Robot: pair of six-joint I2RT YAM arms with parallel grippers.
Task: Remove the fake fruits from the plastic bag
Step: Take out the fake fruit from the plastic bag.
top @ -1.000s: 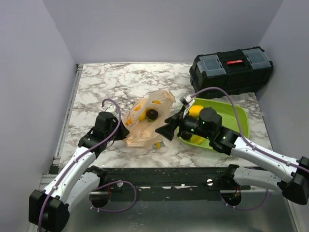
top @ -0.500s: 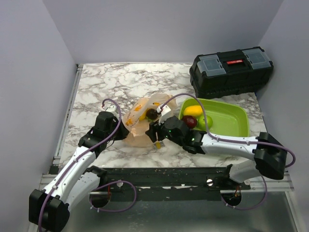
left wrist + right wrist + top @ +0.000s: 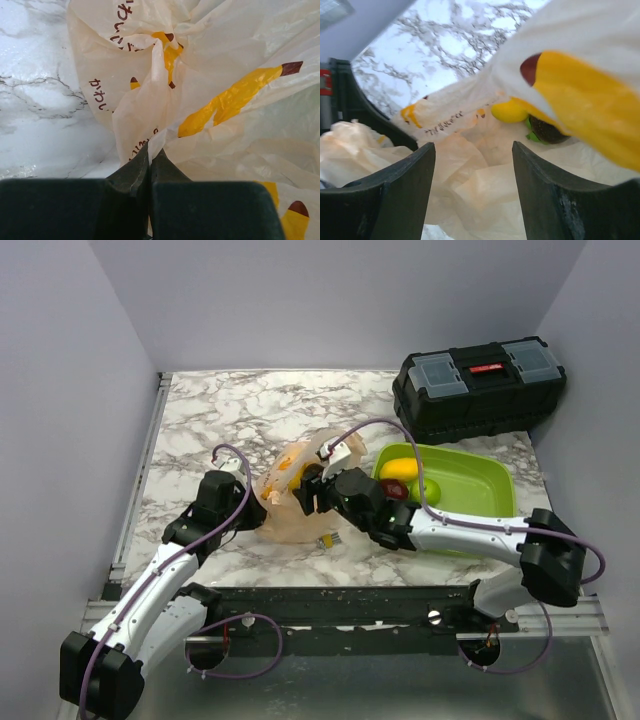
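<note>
The peach plastic bag (image 3: 285, 505) lies on the marble between the arms. My left gripper (image 3: 254, 512) is shut on a fold of the bag's left edge (image 3: 150, 142). My right gripper (image 3: 306, 492) is open, its jaws wide apart inside the bag's mouth (image 3: 472, 147), holding nothing. Ahead of it in the bag (image 3: 470, 175) lie a yellow oval fruit (image 3: 509, 111) and a dark round fruit (image 3: 547, 131) with a green leaf. A yellow fruit (image 3: 400, 468), a green apple (image 3: 430, 488) and a dark red fruit (image 3: 394, 490) lie in the lime-green tray (image 3: 480, 495).
A black toolbox (image 3: 480, 385) stands at the back right behind the tray. A tiny yellow-and-grey clip (image 3: 325, 540) lies on the marble just in front of the bag. Grey walls enclose the table on three sides.
My right arm has swung left from the green tray to the bag and its open jaws have entered the bag's mouth, with the dark fruit ahead of them. The left gripper has kept its hold.
</note>
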